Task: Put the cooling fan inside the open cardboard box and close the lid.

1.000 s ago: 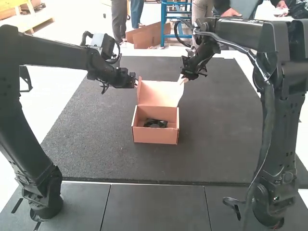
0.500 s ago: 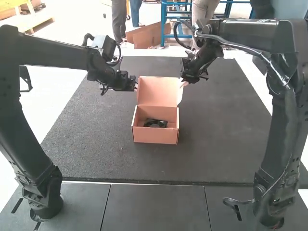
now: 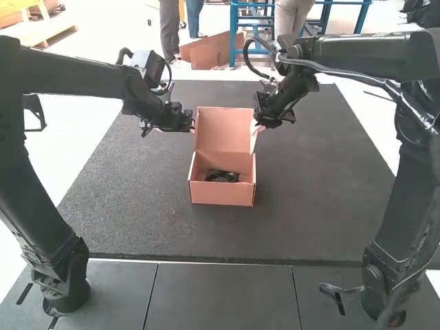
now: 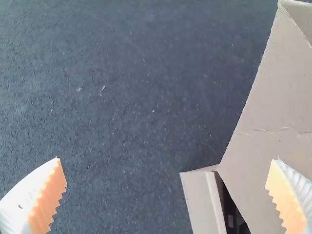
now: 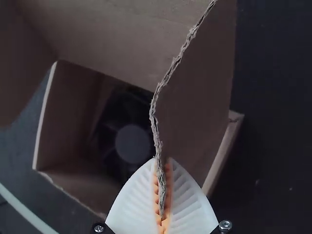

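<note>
The open cardboard box (image 3: 221, 189) sits mid-mat with the black cooling fan (image 3: 221, 176) lying inside it. Its lid (image 3: 225, 129) stands roughly upright at the far side. My right gripper (image 3: 259, 124) is shut on the lid's right side flap; in the right wrist view the white ribbed fingers (image 5: 181, 204) pinch the torn flap edge (image 5: 162, 146), with the fan (image 5: 127, 142) below inside the box. My left gripper (image 3: 185, 122) hovers open just beside the lid's upper left corner, not touching it. In the left wrist view its orange pads (image 4: 48, 194) stand wide apart, with the lid (image 4: 273, 112) near one of them.
The dark mat (image 3: 124, 192) lies bare all around the box. A second cardboard box (image 3: 210, 49) and a blue frame (image 3: 251, 20) stand beyond the mat's far edge.
My right gripper has moved slightly down and left with the flap, and the lid has swung up from leaning back to nearly upright. The left gripper has barely shifted.
</note>
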Available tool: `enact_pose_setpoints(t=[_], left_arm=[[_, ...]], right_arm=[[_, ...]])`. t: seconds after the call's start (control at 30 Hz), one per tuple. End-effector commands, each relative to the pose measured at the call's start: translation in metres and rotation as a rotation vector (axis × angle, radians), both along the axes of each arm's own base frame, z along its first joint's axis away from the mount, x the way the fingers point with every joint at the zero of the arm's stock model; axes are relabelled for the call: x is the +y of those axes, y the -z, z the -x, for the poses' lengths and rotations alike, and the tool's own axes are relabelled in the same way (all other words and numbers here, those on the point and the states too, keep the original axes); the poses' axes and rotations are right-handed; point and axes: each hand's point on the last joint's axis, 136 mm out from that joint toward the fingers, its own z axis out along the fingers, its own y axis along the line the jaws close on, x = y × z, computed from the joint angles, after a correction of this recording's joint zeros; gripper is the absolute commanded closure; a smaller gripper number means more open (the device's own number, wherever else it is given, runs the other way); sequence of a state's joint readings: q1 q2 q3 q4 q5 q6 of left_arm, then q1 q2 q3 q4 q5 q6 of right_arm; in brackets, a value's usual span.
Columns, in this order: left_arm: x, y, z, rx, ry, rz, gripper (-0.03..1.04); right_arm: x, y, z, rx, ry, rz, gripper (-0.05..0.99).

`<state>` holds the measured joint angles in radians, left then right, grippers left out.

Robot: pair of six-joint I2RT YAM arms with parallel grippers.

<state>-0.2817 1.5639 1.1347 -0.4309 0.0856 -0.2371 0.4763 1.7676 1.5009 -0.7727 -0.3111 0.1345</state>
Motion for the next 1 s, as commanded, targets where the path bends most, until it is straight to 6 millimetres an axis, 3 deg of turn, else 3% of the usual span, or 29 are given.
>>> enact_pose_setpoints(t=[0.0, 0.53, 0.97], left_arm=[[-0.004, -0.026, 0.001, -0.062, 0.022, 0.009, 0.04], [-0.019, -0.016, 0.036, -0.037, 0.084, 0.004, 0.04], [-0.014, -0.010, 0.054, -0.027, 0.088, -0.001, 0.04]], right_arm=[[0.004, 0.000, 0.012, 0.008, -0.020, -0.003, 0.95], [0.001, 0.016, 0.026, 0.028, -0.027, 0.005, 0.95], [-0.001, 0.035, 0.050, 0.064, -0.053, 0.026, 0.95]])
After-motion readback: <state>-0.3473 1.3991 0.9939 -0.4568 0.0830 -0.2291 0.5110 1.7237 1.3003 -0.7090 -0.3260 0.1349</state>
